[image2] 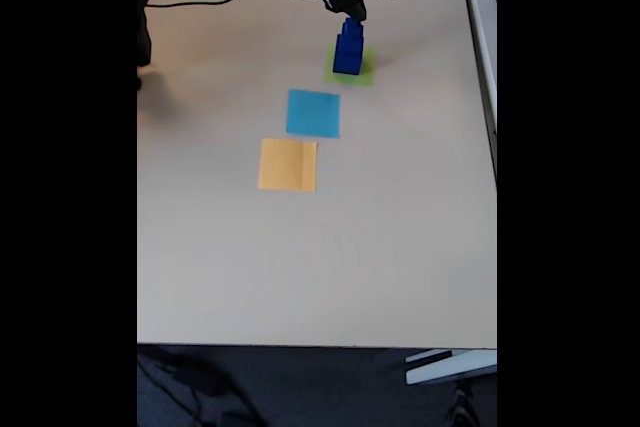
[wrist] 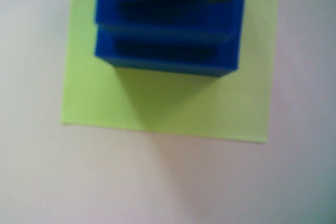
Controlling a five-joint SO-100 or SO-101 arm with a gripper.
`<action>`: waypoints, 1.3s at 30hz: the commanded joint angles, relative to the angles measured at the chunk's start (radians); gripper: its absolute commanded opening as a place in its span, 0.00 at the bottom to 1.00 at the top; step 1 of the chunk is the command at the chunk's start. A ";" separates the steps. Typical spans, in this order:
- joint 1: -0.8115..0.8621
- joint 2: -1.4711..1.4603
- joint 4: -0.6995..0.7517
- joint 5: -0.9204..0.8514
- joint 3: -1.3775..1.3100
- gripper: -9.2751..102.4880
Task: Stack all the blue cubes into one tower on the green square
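Stepped tower of dark blue solid cubes [image2: 348, 48] stands on the flat yellow-green paper square [image2: 364, 71], upper centre of the fixed view, on the beige table [image2: 400, 227]. Black two-finger gripper [image2: 352, 13] sits directly above the top cube, at or touching it; can't tell whether the jaws are clamped or let go. Wrist view: blue steps [wrist: 168, 51] fill the upper centre, not straight below the tilted camera, so the coming move doesn't look purely vertical. Light-blue square [image2: 313, 113] and orange square [image2: 288, 165] lie lower in frame, bare.
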 commanded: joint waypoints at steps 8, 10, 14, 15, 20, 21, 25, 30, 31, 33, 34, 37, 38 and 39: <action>0.000 0.104 -0.003 -0.002 -0.021 0.08; 0.002 0.101 -0.006 -0.002 -0.032 0.08; 0.008 0.086 -0.015 -0.015 -0.078 0.08; 0.011 0.080 -0.018 -0.023 -0.098 0.08; 0.021 0.049 -0.055 -0.087 -0.187 0.08; 0.021 0.048 -0.061 -0.095 -0.195 0.08; 0.028 0.043 -0.078 -0.138 -0.229 0.08; 0.032 0.054 -0.032 -0.138 -0.229 0.08; 0.032 0.055 -0.014 -0.132 -0.229 0.08; 0.032 0.060 0.020 -0.120 -0.229 0.08; 0.032 0.064 0.037 -0.114 -0.229 0.08; 0.031 0.106 0.064 -0.089 -0.178 0.08; 0.031 0.124 0.066 -0.081 -0.153 0.08; 0.031 0.143 0.069 -0.075 -0.129 0.08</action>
